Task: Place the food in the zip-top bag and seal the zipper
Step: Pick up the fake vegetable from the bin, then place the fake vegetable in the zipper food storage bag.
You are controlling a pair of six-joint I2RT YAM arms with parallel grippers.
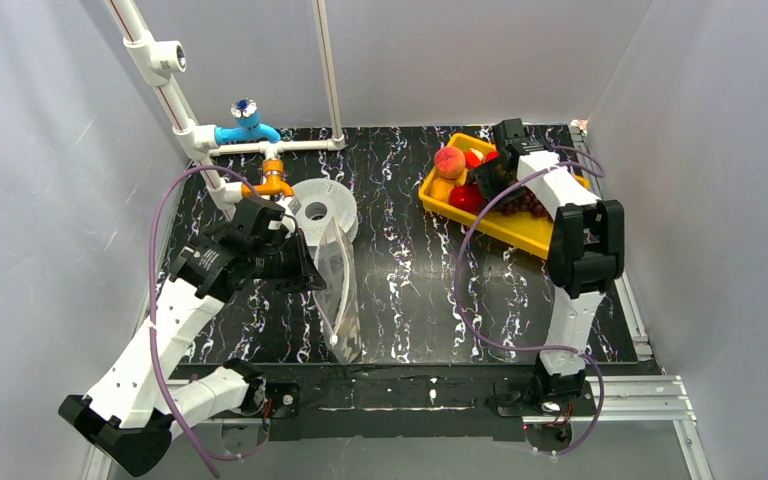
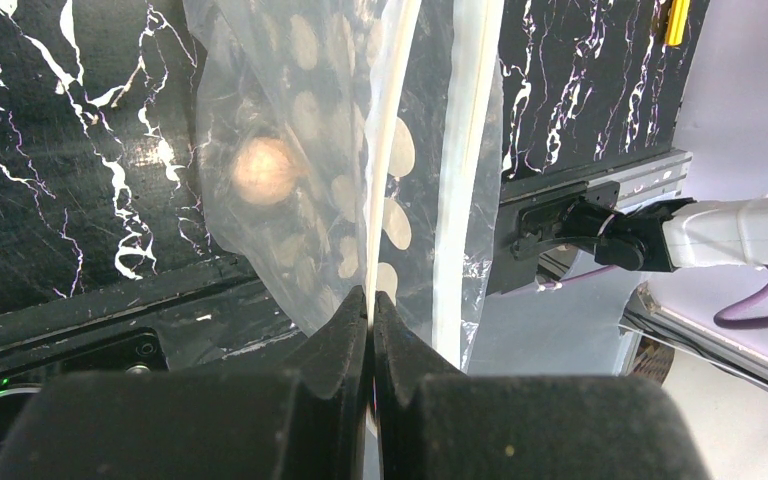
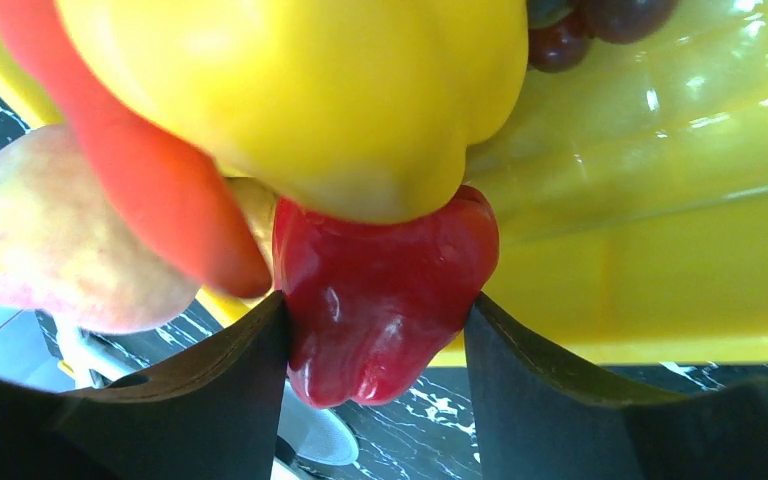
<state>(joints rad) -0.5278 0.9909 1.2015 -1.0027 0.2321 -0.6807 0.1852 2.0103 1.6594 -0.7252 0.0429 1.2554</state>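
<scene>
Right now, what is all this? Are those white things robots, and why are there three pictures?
Yes, the white things are two robot arms bolted to a black table. Each ends in a gripper, a hand with two fingers. The big picture looks down from above and behind them. The other two come from small cameras on the wrists, so you see black fingers up close. The left gripper is pinched shut on one edge of the zip-top bag, clear with white dots. Next to it lies a white spool. The right gripper reaches into a yellow tray of toy food: a peach, grapes, a yellow pepper. Its fingers sit on either side of the red pepper; I cannot tell if they squeeze it yet.
</scene>
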